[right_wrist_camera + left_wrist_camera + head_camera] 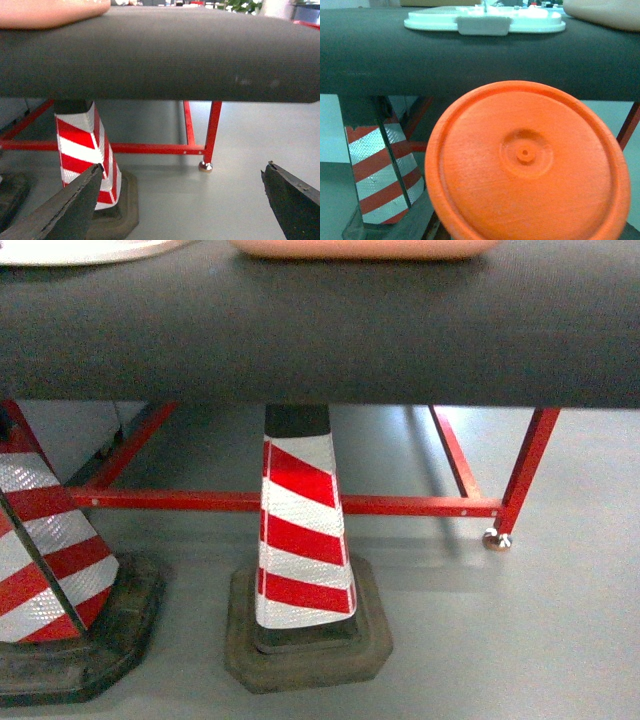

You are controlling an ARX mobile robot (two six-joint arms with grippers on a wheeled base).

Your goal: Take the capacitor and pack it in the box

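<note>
Grey floor and striped cones [302,540] lie below the dark surface [320,330], where the box [365,248] rests at the near edge. Right end effector [182,200] is spread wide; the left is partly closed on an object.

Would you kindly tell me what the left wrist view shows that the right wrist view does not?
Only the left wrist view shows the white lid lying on the table and a large orange disc close to the camera. Only the right wrist view shows the right gripper with jaws apart. Both show the dark table edge, the pink box and a striped cone.
</note>
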